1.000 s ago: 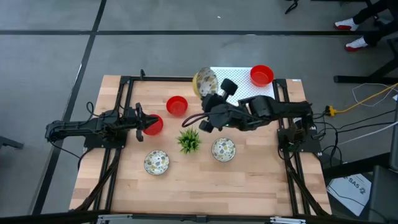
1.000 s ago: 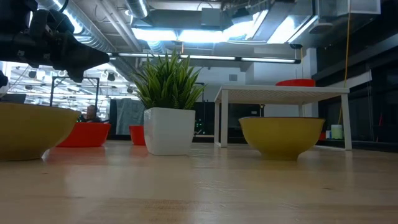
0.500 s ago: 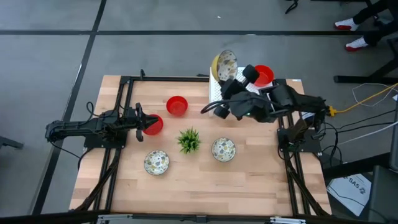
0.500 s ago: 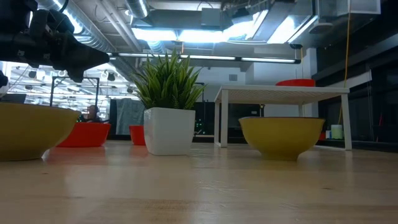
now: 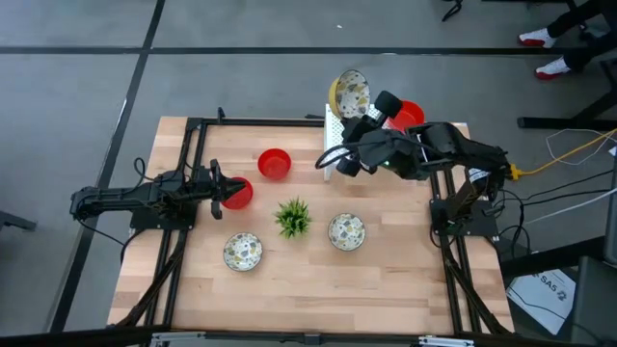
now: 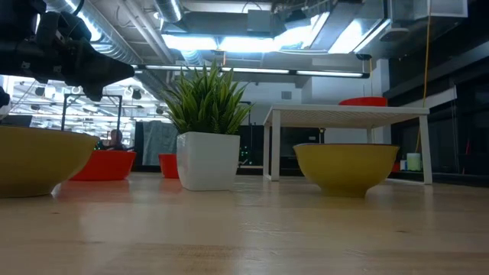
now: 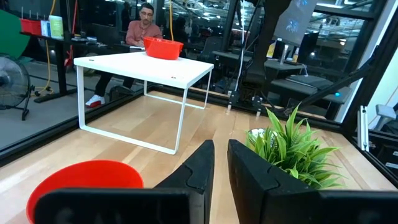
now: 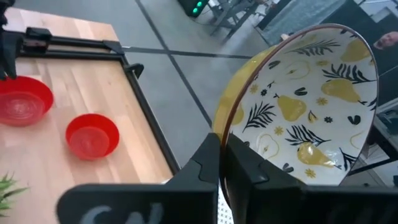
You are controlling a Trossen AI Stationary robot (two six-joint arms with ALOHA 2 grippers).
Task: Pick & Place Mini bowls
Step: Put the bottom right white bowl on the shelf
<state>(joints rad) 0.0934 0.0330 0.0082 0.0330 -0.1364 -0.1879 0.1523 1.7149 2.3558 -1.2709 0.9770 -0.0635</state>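
Observation:
My right gripper is shut on a cream bowl with a pear and leaf pattern, raised over the far-left corner of a white raised shelf at the table's far edge. One red bowl sits on that shelf. Another red bowl rests on the wood. A third lies just beside my shut left gripper, which hangs above the table. Two more patterned bowls stand on their bases either side of the plant. My right gripper pinches the patterned bowl's rim, one finger inside the bowl and the other against its yellow outer wall. The bowl is lifted clear and stands tipped on edge, its patterned inside turned sideways.
The shelf stands on thin white legs with free room beneath it. The potted plant sits mid-table. Black frame rails run along the left and right sides. A person sits beyond the table.
My right gripper has carried the patterned bowl up and toward the table's far-right, from left of the shelf to over its far-left corner. The bowl has stayed tipped on edge. The other bowls have not moved.

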